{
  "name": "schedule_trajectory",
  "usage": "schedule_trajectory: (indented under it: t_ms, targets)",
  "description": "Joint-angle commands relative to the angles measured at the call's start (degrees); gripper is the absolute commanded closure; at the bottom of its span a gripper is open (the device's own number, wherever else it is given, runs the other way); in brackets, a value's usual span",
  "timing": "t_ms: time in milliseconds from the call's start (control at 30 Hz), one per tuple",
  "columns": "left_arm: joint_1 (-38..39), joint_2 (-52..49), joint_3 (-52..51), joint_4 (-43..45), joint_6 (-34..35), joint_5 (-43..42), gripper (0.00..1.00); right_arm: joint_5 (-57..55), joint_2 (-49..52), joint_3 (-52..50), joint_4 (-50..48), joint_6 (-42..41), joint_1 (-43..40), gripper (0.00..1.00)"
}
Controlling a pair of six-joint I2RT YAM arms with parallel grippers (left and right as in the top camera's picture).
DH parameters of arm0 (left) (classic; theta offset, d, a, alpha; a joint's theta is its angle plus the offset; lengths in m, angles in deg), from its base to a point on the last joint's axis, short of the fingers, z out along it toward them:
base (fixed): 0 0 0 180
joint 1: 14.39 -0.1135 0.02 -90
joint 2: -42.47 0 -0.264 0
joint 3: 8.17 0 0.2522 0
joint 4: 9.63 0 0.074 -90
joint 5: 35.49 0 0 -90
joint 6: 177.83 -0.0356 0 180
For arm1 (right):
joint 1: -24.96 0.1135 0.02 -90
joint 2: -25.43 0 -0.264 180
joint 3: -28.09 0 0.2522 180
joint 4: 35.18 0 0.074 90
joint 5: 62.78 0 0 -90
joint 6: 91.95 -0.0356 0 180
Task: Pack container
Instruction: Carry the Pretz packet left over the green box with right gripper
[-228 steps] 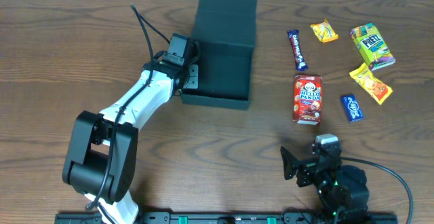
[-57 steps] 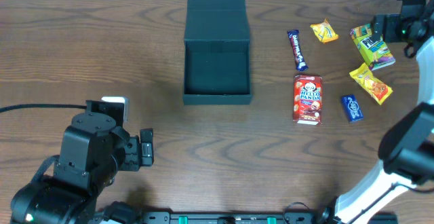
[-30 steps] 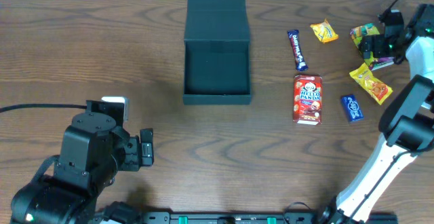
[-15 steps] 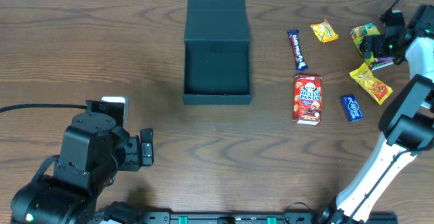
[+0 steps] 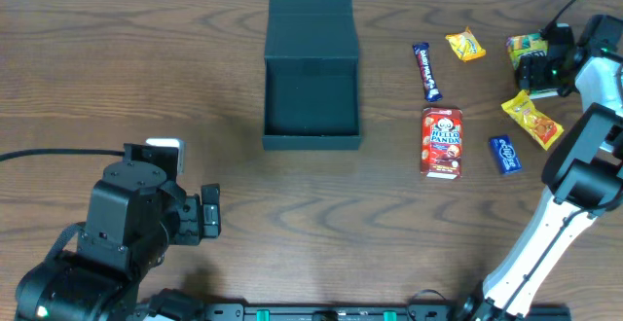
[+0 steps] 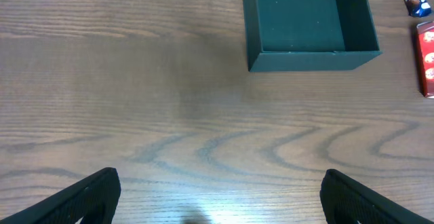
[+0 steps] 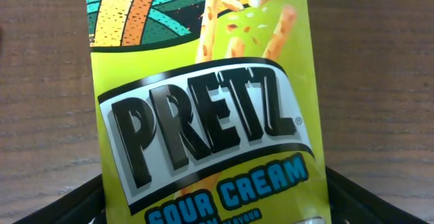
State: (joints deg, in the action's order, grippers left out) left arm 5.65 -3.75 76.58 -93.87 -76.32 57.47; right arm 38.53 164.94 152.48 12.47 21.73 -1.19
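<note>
Container (image 5: 311, 102) sat with its flap lid thrown back and its inside bare, ahead of my left gripper (image 5: 207, 224) and a little off to its right. Through the left wrist camera I saw the container (image 6: 308, 13) at the top of the view. The left gripper (image 6: 220, 200) hung high over the wooden table (image 6: 135, 115) with its fingers (image 6: 88, 197) spread wide. It held nothing and touched nothing.

My right gripper (image 5: 538, 68) was well away from the container, far out on the right side, down over the Pretz box (image 5: 524, 45). In the right wrist view the Pretz box (image 7: 210, 115) filled nearly everything. The right gripper (image 7: 217, 197) straddled it, one black finger (image 7: 68, 200) at each long edge, opened about as wide as the box. The fingers looked to be against the cardboard, or just beside it. I could not tell whether they were pinching it.

Between that gripper and the container lay a red Hello Panda box (image 5: 441, 142) and a dark chocolate bar (image 5: 425, 71). A yellow packet (image 5: 465, 45) lay near the bar. Just beside the right gripper, on the side nearer the arm's base, lay an orange-yellow packet (image 5: 532, 119), with a small blue packet (image 5: 503, 154) near it.
</note>
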Motion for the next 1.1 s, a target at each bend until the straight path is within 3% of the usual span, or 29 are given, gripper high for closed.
schedule_trajectory:
  t_ms: [0,300,600,967,1067]
  targets:
    - [-0.15,0.15,0.7,-0.02,-1.22,0.0,0.05,-0.81,0.35,1.01,-0.15,-2.56,-0.24,0.21]
    - [-0.15,0.15,0.7,-0.02,-1.22,0.0,0.05,1.11,-0.02,2.67,-0.79,-16.06,0.22,0.24]
    - [-0.15,0.15,0.7,-0.02,-1.22,-0.02,0.05,6.75,-4.74,7.78,3.19,-17.46,3.72,0.27]
    - [-0.15,0.15,0.7,-0.02,-1.22,0.0,0.05,7.13,-16.44,8.11,14.12,-17.92,18.62,0.28]
    - [-0.15,0.15,0.7,-0.04,-1.22,0.0,0.05,7.1,-17.84,8.11,17.2,-21.46,24.98,0.28]
